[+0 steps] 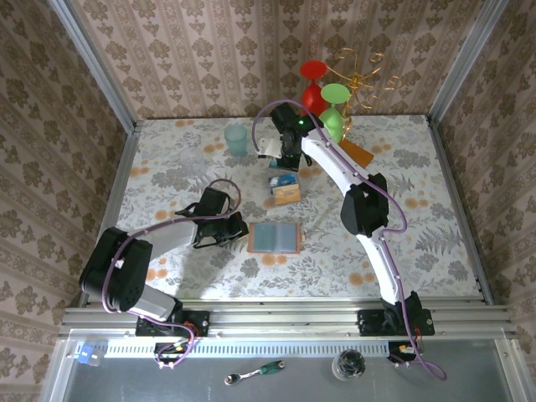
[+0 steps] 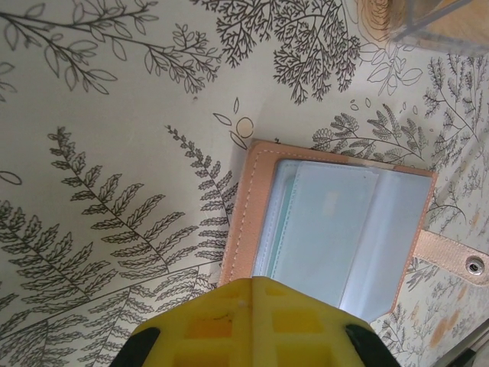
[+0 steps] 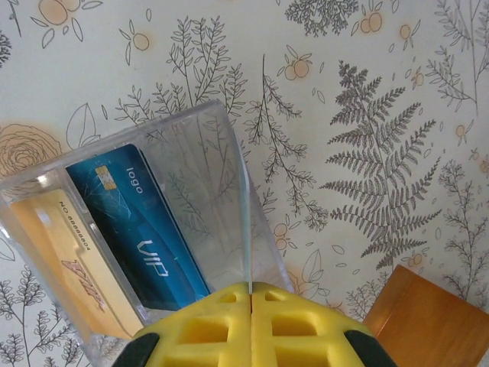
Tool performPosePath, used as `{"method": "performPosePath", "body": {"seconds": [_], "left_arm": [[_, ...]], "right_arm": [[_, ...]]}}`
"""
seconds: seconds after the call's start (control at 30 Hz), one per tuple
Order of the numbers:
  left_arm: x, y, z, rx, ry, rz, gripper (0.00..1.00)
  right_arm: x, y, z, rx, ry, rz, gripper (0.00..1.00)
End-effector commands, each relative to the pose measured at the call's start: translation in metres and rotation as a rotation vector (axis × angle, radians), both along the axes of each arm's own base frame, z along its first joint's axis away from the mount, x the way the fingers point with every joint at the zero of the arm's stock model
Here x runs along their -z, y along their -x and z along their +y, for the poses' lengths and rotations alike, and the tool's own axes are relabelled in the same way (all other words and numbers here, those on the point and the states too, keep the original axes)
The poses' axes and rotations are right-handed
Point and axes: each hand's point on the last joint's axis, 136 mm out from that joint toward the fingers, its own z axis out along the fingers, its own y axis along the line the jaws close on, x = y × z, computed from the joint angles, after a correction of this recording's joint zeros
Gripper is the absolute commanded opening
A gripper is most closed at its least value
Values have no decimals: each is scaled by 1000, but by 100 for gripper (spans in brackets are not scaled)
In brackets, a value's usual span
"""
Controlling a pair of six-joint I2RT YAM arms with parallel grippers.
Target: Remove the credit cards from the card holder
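"logo VIP" blue card (image 3: 145,237), orange card (image 3: 69,260), clear plastic tray (image 3: 206,153), tan leather card holder (image 2: 248,214), left fingers (image 2: 229,321) and right fingers (image 3: 206,329) clenched

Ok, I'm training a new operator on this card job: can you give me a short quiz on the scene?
1. True or false: the tan leather bifold card holder lies open on the floral-patterned table.
2. Where are the blue plastic card and the orange-tan plastic card? A in the holder; B in the clear plastic box; C loose on the table.
3. Fill in: the right arm's yellow fingers are ____.
Key: 1 true; 2 B; 3 shut.
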Motion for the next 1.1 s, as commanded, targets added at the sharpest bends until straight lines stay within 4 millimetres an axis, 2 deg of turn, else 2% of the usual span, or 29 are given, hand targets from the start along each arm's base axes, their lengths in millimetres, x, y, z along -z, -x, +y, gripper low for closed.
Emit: {"method": "performPosePath", "body": {"seconds": [0.0, 0.37, 0.57, 0.67, 0.77, 0.83, 1.07], "left_arm": [[-3, -6, -3, -12, 24, 4, 7], [-1, -5, -5, -10, 33, 12, 6], [-1, -6, -8, -7, 44, 15, 6], [0, -6, -9, -7, 46, 17, 6], [1, -6, -10, -6, 46, 17, 6], [1, -6, -9, -8, 46, 18, 6], [5, -6, -11, -5, 48, 25, 6]], "right_arm": [[5, -5, -4, -8, 18, -1, 1], [8, 26, -9, -27, 25, 122, 0], [8, 29, -6, -32, 23, 129, 0], [8, 27, -4, -35, 24, 119, 1], [2, 8, -6, 18, 31, 34, 16], [-5, -3, -8, 45, 32, -18, 23], [-17, -12, -5, 64, 0, -85, 26]]}}
